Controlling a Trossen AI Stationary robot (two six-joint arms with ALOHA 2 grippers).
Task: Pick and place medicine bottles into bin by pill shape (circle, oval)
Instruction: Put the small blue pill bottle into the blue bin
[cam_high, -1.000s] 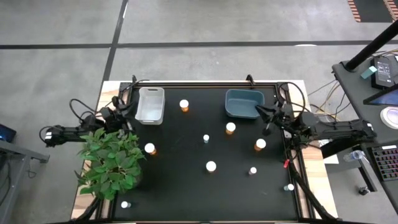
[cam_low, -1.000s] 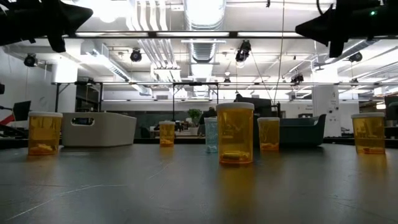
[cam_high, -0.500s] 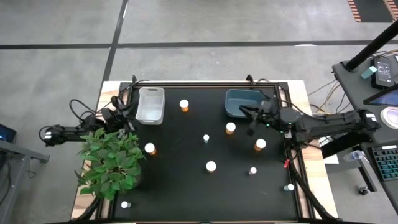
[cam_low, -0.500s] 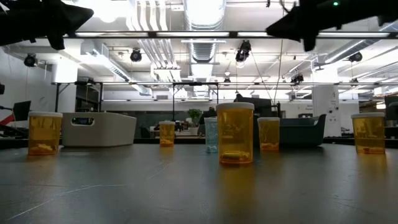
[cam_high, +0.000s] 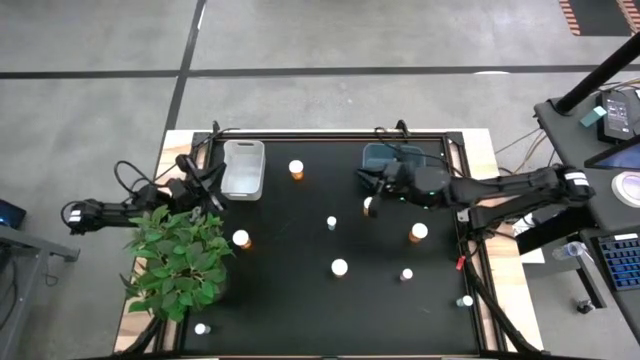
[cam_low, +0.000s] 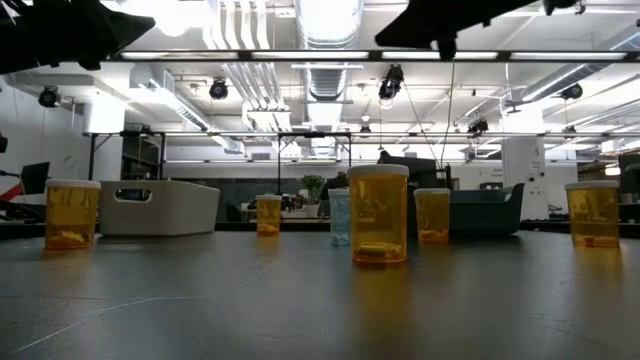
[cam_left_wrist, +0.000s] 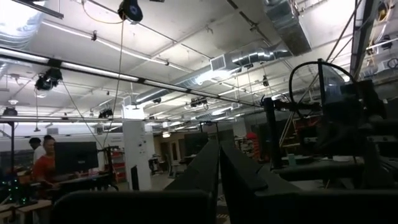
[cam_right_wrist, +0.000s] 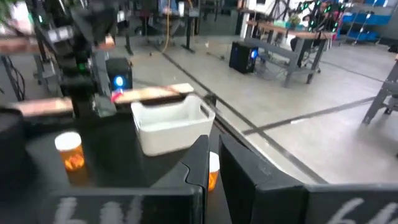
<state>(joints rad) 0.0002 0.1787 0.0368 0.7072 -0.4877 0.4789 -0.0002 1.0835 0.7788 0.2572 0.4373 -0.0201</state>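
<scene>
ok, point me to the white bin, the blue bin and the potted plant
white bin (cam_high: 243, 169), high view, on its pale inside floor.
blue bin (cam_low: 487, 211), low view, on its front wall.
potted plant (cam_high: 180, 262), high view, on the middle of its leaves.

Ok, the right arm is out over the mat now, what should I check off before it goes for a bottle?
1. Right gripper over the amber bottle by the blue bin: ok.
2. Right fingers open for a grasp: not ok, shut.
3. Nothing held: ok.
4. White bin free to receive: ok.
5. Left gripper parked by the plant, shut: ok.
6. Pill shape readable: cannot tell.
</scene>
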